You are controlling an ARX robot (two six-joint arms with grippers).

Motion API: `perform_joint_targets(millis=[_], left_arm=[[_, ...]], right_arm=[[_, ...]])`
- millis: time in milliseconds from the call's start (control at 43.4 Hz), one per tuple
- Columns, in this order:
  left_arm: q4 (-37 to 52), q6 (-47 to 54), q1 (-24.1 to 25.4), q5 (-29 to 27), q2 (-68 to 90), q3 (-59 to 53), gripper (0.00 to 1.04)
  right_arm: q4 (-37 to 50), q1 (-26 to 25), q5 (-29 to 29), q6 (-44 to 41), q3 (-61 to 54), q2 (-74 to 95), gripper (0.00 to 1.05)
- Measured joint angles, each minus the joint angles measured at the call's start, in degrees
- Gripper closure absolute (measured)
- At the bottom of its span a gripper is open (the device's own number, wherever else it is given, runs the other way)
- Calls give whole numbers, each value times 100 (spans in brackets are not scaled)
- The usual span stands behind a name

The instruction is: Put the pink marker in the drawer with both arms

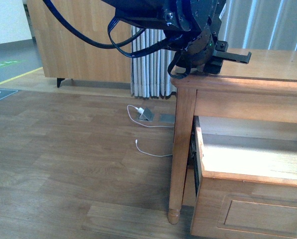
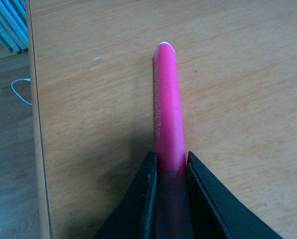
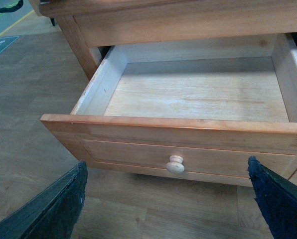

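The pink marker (image 2: 167,109) lies along the dresser top, its rear end clamped between the two black fingers of my left gripper (image 2: 169,167), which is shut on it. In the front view that left gripper (image 1: 211,52) rests low over the dresser's top near its left corner; the marker is hidden there. The drawer (image 3: 198,89) is pulled out and its pale wooden inside holds nothing. It also shows in the front view, the drawer (image 1: 248,159) jutting forward. My right gripper (image 3: 168,199) hangs open in front of the drawer's face, its fingers wide to either side of a round pale knob (image 3: 176,164).
The dresser top (image 2: 238,59) ends at an edge on one side, with wood floor below. A white cable (image 1: 143,147) and a grey box (image 1: 147,114) lie on the floor left of the dresser leg (image 1: 181,149). A wooden cabinet and curtains stand behind.
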Motion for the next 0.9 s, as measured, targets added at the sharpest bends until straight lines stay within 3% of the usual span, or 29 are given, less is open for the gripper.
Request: perform_joint_targets(millis=[207,599,760,898], left_arm=[[393,59,87,105,-382,-688,90],[1716,162,308,1753,-1989,-3156,90],[2015,584,319,2876,-3099,-4459,90],[2002,940,282,3115,-3311,-4900,90]], right_arm=[[0,-2,0,0,0,0,8],[0,-2,0,0,-2,0,8],[0,-2,0,0,-2,0,8],[0,-2,0,0,-2,0,8]])
